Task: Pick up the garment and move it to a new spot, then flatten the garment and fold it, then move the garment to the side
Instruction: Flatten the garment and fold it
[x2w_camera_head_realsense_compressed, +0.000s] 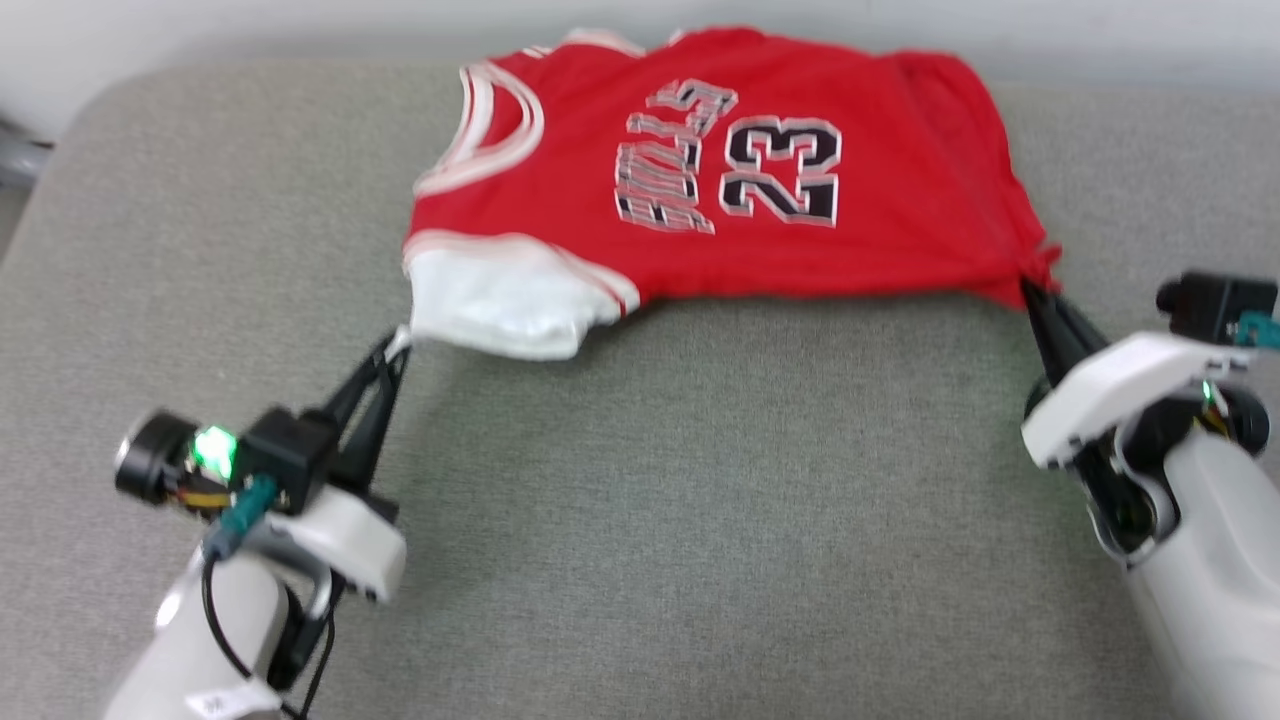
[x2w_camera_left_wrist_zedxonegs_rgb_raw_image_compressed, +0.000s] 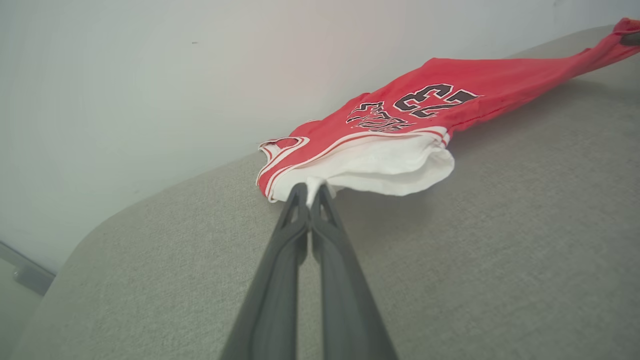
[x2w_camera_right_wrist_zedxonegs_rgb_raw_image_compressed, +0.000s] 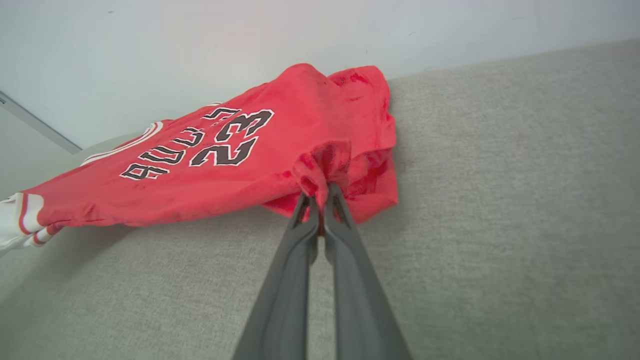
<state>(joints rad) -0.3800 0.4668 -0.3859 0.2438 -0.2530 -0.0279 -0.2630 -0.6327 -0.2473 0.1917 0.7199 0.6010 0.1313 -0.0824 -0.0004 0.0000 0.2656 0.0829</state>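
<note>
At the near left of the grey fabric-covered surface (x2w_camera_head_realsense_compressed: 700, 520), the left gripper (x2w_camera_head_realsense_compressed: 398, 340) has its two dark fingers pressed together on a small tuck of the white sleeve (x2w_camera_head_realsense_compressed: 500, 310). The left wrist view shows the same pinch (x2w_camera_left_wrist_zedxonegs_rgb_raw_image_compressed: 310, 192). Near the right edge, the right gripper (x2w_camera_head_realsense_compressed: 1030, 285) is likewise clamped on a bunched corner of the red hem, which the right wrist view shows gathered between the fingertips (x2w_camera_right_wrist_zedxonegs_rgb_raw_image_compressed: 320, 192).

The red jersey (x2w_camera_head_realsense_compressed: 900, 180) is stretched between the two grips. Its long axis runs left to right across the surface, roughly parallel to the far edge. Its near edge is pulled into a straight line and lifted off the fabric, with shadow beneath it in both wrist views.

The striped neck opening (x2w_camera_head_realsense_compressed: 490, 130) points toward the left edge and the hem toward the right. The black lettering (x2w_camera_head_realsense_compressed: 665, 165) and the "23" (x2w_camera_head_realsense_compressed: 785, 170) face upward, turned sideways.

The jersey's far side reaches the surface's far edge, centre to right, below the pale wall (x2w_camera_head_realsense_compressed: 200, 30).
</note>
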